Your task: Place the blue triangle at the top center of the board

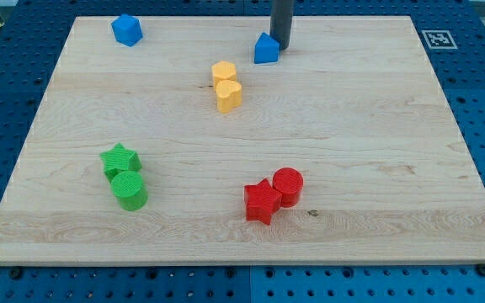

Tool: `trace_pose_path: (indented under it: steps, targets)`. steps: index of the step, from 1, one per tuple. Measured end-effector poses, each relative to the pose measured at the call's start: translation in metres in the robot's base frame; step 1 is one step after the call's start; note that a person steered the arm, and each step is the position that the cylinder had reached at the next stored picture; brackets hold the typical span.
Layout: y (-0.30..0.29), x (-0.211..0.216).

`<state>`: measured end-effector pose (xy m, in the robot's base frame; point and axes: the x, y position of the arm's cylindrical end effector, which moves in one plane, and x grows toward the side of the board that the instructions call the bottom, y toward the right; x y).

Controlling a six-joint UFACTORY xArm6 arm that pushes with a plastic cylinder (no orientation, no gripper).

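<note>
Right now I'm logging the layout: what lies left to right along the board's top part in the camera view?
Blue block → yellow pair → blue triangle → my tip, right beside the triangle.

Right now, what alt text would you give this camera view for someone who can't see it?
A dark rod's tip rests beside a blue triangle near the top centre of a wooden board. A second blue block sits at the view's top left, two yellow blocks touch below centre-top, with a green pair lower left and a red pair lower centre.
</note>
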<state>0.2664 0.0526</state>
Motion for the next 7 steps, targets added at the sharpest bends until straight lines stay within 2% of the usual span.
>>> trace_pose_path:
  steps: [1,2,3,5,6,7]
  targets:
    - [0.007,0.006]
    - [0.017,0.031]
    - [-0.006,0.046]
    - [-0.027,0.012]
    - [-0.031,0.04]
    - [-0.058,0.03]
